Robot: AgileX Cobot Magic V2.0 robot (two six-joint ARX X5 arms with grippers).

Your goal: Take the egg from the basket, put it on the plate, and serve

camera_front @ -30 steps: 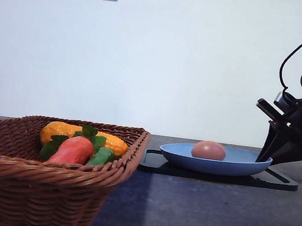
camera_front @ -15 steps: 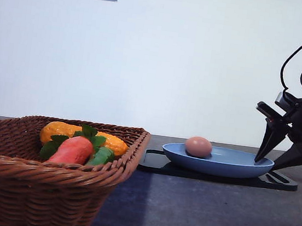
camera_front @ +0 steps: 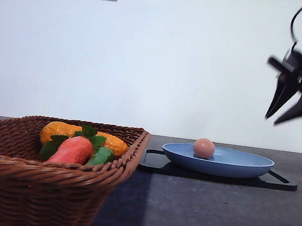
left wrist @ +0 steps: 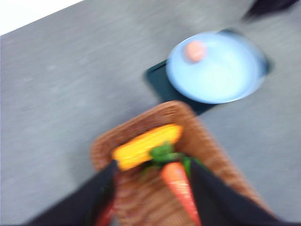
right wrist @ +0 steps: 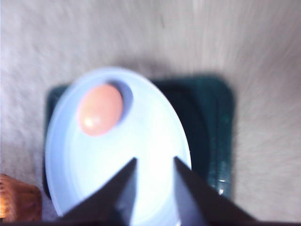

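Egg point(camera_front: 204, 148) resting on blue plate point(camera_front: 243, 167), lying toward 8 o'clock from right gripper point(camera_front: 287, 116); fingers apart, empty, raised above plate's 3 o'clock edge; nearer than left gripper point(left wrist: 150, 188) over basket point(camera_front: 0, 174), likewise apart.

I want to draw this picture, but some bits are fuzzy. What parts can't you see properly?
- Basket: front view, picture edges cut its left and bottom off.
- Black tray: front view, the plate covers its middle.
- Egg: left wrist view, motion blur smears it.
- Right pincer: front view, blurred; arm cut off by the right edge.
- Carrot: left wrist view, blurred, partly behind the left pincer.
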